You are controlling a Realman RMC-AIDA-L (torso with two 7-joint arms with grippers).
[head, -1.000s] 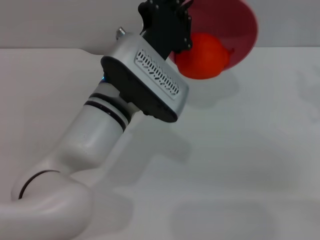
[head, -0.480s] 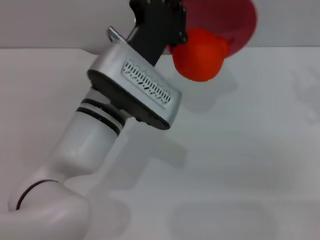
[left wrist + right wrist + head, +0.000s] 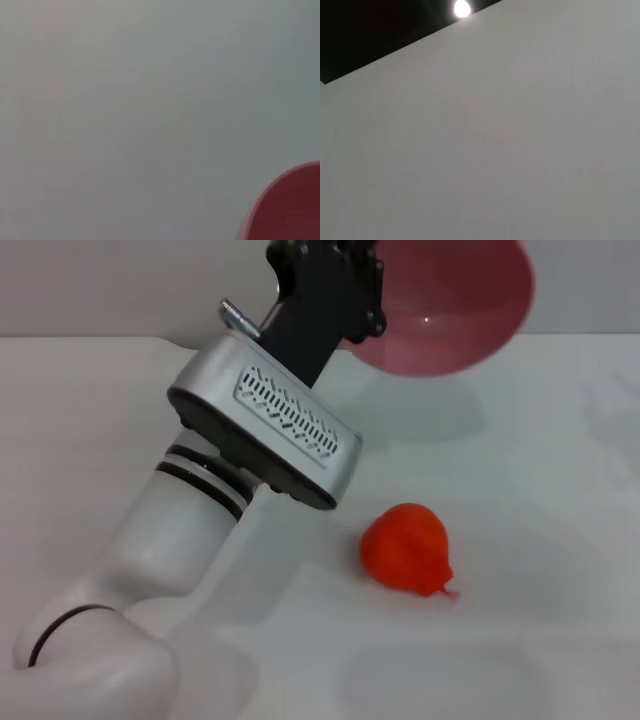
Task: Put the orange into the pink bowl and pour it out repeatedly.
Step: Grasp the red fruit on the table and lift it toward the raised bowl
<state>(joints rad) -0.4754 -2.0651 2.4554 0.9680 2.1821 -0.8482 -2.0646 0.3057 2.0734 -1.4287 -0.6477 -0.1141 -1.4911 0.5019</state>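
White table (image 3: 560,460): orange (image 3: 405,548) lying; left hand (image 3: 345,300) tilting pink bowl (image 3: 450,310).

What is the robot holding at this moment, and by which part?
The left gripper holds the pink bowl by its rim, tipped above the table. The orange lies loose on the table.

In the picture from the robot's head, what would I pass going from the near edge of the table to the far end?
Orange lying on the table → the left arm's silver wrist → the left pincer holding up the tipped pink bowl at the far end.
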